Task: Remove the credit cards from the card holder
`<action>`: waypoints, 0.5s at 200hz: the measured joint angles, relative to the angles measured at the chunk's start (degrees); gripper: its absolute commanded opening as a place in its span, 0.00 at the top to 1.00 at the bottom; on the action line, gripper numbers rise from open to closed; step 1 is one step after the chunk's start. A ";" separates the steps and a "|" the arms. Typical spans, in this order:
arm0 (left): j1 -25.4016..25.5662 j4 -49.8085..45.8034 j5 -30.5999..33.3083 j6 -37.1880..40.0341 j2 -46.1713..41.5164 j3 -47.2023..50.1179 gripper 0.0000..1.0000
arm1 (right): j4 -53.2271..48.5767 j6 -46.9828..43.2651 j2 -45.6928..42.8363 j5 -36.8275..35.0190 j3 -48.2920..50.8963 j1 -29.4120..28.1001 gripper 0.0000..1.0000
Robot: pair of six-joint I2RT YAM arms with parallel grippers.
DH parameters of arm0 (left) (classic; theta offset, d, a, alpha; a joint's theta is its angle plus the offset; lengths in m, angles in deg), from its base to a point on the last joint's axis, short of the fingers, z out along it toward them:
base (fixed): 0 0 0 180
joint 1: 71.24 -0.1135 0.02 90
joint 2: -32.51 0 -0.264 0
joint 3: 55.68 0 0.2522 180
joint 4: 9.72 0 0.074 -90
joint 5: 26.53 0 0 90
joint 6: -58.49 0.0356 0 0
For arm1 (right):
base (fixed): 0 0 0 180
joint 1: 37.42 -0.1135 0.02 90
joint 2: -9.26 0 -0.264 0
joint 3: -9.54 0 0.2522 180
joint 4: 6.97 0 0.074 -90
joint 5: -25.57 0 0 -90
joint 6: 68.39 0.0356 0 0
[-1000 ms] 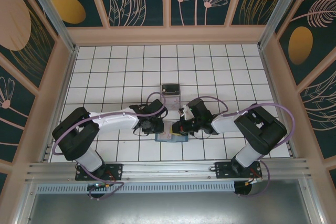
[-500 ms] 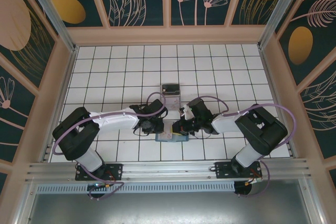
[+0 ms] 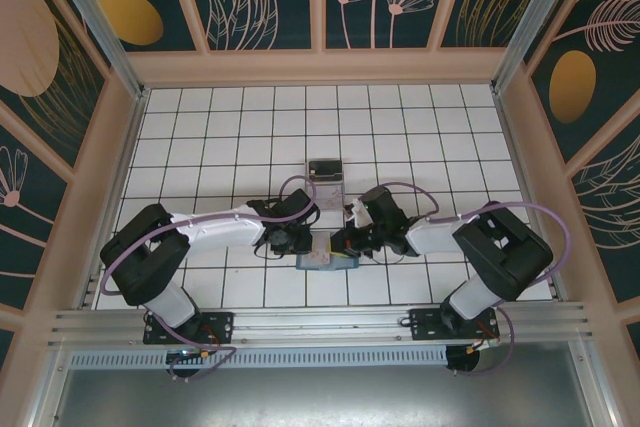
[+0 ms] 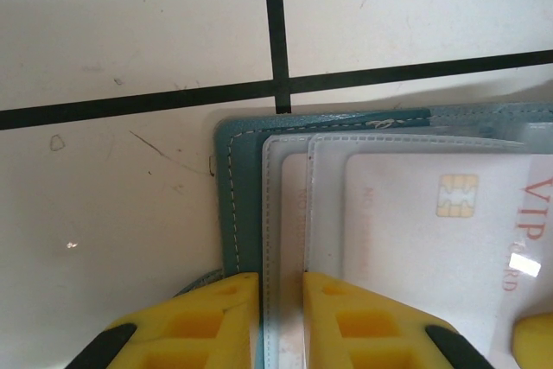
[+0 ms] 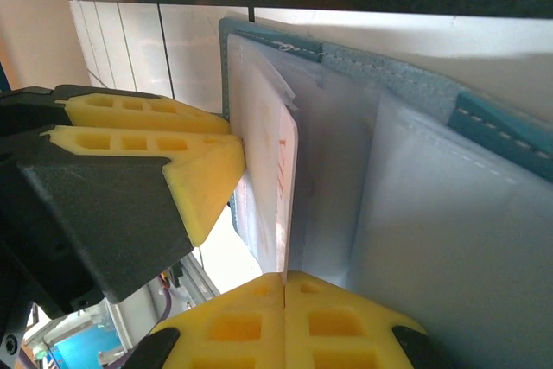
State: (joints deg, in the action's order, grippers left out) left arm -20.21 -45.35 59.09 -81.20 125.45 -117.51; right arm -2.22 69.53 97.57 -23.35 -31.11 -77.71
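The teal card holder (image 3: pixel 322 262) lies open on the tiled floor between the two arms, its clear inner sleeves facing up. In the left wrist view my left gripper (image 4: pixel 281 317) is shut on the card holder (image 4: pixel 242 179) at its stitched edge, pinning a clear sleeve. A pale credit card (image 4: pixel 415 239) with a chip and red lettering sits in the sleeve. In the right wrist view my right gripper (image 5: pixel 285 287) is shut on the thin edge of that pale card (image 5: pixel 281 170), which is tilted up from the card holder (image 5: pixel 501 127). The left gripper's fingers (image 5: pixel 155 140) sit close beside it.
A small clear plastic box (image 3: pixel 324 175) stands about one tile beyond the wallet. Both grippers (image 3: pixel 303 247) (image 3: pixel 338 245) crowd the wallet near the front rail. Wooden walls enclose the white tiled floor (image 3: pixel 220 137).
The right arm has shifted slightly to the right. The left arm and the card holder have stayed put.
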 measured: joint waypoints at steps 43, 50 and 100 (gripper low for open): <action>0.00 0.00 0.02 0.00 0.00 0.00 0.80 | -4.79 -1.40 -3.96 -0.79 0.68 1.57 0.99; 0.00 0.00 0.00 0.00 0.00 0.00 0.80 | -6.03 -1.77 -4.81 -0.96 0.68 1.88 1.00; 0.00 -0.02 0.04 -0.02 -0.17 0.02 0.80 | -16.85 -5.49 -12.74 -3.65 0.24 5.22 1.00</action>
State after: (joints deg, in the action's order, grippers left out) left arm -20.21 -45.37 59.13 -81.23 125.28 -117.49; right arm -19.08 64.04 84.83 -27.00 -30.87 -72.49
